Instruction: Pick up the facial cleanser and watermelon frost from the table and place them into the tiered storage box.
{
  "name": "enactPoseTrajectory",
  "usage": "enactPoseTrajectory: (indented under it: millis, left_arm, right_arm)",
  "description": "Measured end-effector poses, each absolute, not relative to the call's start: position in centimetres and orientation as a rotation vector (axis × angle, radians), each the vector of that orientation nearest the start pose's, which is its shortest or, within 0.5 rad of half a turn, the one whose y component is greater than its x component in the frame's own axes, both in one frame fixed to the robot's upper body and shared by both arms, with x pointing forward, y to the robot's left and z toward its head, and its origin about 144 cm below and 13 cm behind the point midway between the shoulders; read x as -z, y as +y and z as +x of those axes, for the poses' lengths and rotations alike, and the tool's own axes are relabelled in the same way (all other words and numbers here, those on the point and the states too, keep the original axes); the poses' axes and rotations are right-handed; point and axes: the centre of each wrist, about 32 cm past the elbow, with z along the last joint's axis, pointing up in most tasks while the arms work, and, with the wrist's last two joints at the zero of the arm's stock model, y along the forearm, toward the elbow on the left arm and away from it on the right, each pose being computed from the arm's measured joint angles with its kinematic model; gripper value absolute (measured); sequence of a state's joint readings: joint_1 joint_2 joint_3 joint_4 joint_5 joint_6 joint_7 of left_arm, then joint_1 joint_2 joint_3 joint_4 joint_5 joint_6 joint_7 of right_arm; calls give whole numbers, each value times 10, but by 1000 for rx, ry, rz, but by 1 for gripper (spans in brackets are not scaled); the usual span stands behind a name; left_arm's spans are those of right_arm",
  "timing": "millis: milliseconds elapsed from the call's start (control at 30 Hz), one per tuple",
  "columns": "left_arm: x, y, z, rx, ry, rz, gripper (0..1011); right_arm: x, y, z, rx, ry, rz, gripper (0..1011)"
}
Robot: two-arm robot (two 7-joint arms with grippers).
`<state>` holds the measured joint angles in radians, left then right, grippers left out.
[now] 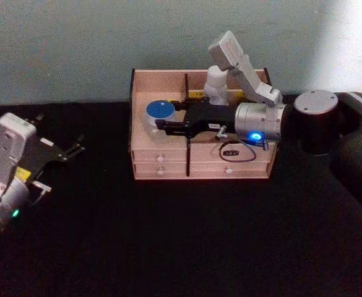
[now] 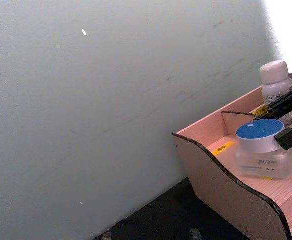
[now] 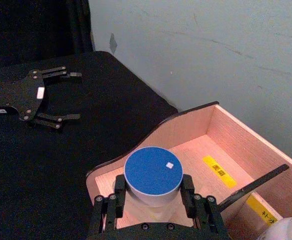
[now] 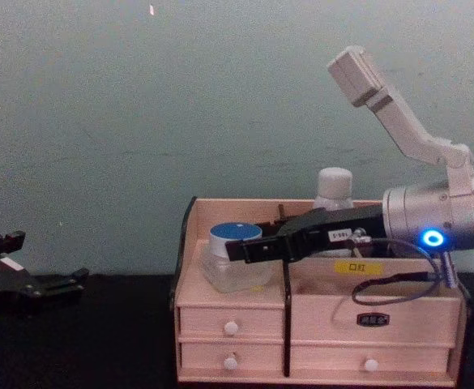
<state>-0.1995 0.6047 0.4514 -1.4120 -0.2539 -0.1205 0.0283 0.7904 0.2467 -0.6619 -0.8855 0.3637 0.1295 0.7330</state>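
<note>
Bracketing the blue-lidded jar (image 3: 151, 179) inside the tiered storage box (image 3: 136, 145), right gripper (image 3: 153, 200) fingers clasping it.

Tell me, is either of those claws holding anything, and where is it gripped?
The right gripper has its fingers on either side of the blue-lidded jar, just under the lid, in the tiered storage box. The left gripper holds nothing.

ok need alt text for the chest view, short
The right claw reaches across the tiered storage box, its fingers on either side of a blue-lidded jar in the box's front left compartment. A white bottle stands in a rear compartment, and the left claw hovers open over the black table at far left.
</note>
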Motion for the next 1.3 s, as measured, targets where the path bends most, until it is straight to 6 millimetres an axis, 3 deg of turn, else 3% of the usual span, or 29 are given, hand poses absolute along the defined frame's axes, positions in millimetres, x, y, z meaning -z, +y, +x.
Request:
enactPoseTrajectory:
  millis: [500,933,1300]
  left_arm:
    - [-1140,310,489,-1248,-285,304,1001]
    - [-1140,310,489,-1248,-285,304,1001]
    - [-1140,310,489,-1248,-285,305,1001]
  right_arm:
    - [-1214,-200,640,527,40,-329,679]
    - [-1213,-200,640,527,42,-331,1000]
    - [-1213,-200,640,527,41,-331,1002]
